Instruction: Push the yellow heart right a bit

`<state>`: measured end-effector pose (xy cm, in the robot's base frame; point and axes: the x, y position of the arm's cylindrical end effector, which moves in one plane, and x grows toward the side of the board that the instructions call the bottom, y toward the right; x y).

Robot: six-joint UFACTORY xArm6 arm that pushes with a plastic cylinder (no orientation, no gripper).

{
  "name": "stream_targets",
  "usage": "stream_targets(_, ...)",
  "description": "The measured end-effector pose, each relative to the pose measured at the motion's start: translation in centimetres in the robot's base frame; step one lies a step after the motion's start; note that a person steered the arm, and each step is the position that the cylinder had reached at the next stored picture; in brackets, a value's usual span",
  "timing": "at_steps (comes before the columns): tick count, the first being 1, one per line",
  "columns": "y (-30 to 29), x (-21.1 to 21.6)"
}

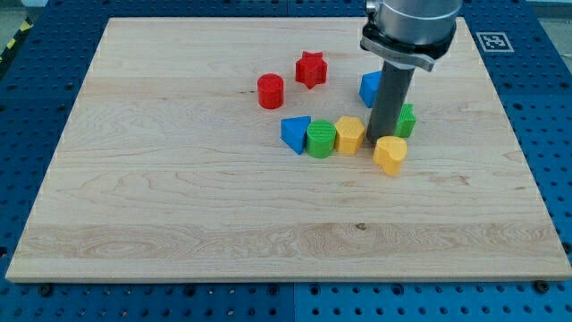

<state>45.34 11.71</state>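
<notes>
The yellow heart (pixel 390 155) lies on the wooden board (pixel 179 197), right of centre. My tip (pixel 376 143) stands at the heart's upper left edge, touching or nearly touching it, in the gap between the heart and a second yellow block (pixel 349 135). The dark rod rises from there toward the view's top and hides part of the blocks behind it.
A row runs left of the tip: blue triangle (pixel 295 134), green block (pixel 321 139), then the second yellow block. A green block (pixel 407 120) and a blue block (pixel 368 88) sit behind the rod. A red cylinder (pixel 270 90) and a red star (pixel 311 69) lie further up.
</notes>
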Motion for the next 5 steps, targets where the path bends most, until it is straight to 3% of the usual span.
stream_targets(5,-0.1,10.3)
